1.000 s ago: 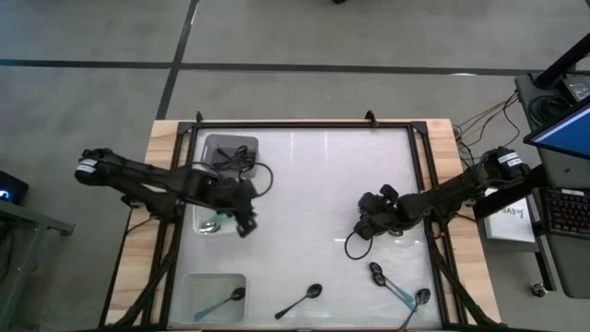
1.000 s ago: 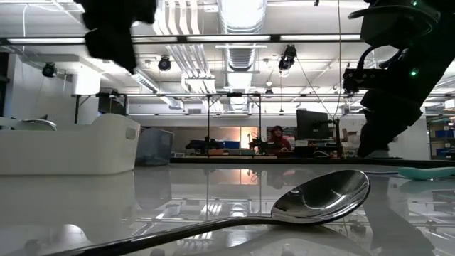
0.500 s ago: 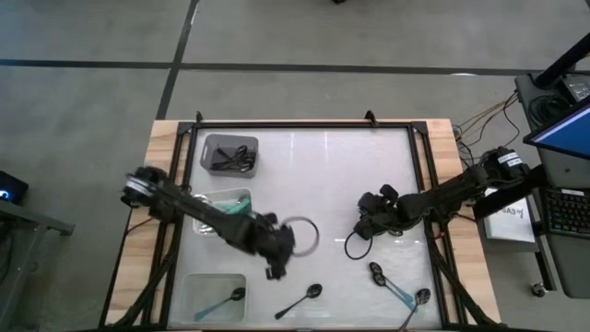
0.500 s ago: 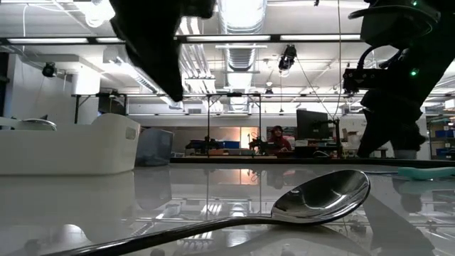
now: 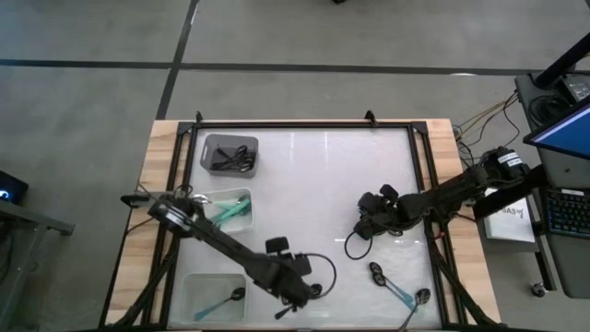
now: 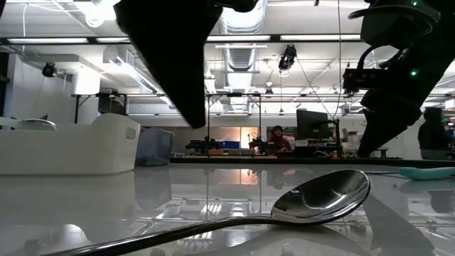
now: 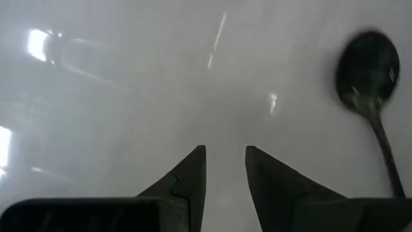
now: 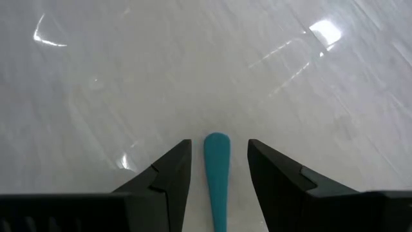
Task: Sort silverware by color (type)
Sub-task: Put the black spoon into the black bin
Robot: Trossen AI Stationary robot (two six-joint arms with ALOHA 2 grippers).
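An all-metal spoon (image 5: 312,292) lies on the white table near its near edge, and it fills the low view's foreground (image 6: 320,199). My left gripper (image 5: 297,288) hangs just left of that spoon, open and pointing down. In its wrist view the gripper (image 7: 225,161) has bare table between its fingers and the spoon's bowl (image 7: 367,64) off to one side. My right gripper (image 5: 362,231) waits open at mid-table. A teal handle (image 8: 217,187) runs between its fingers with a gap on each side.
Along the left side stand a grey bin (image 5: 207,140) of black spoons, a white bin (image 5: 205,219) of teal-handled spoons and a clear bin (image 5: 198,281) holding one spoon (image 5: 226,300). Two teal-handled spoons (image 5: 398,293) lie at the near right.
My left gripper has swung from over the white bin toward the table's near edge and to the right. It has sunk and turned as the arm stretched out, and it now hangs beside the metal spoon. The spoons have not moved.
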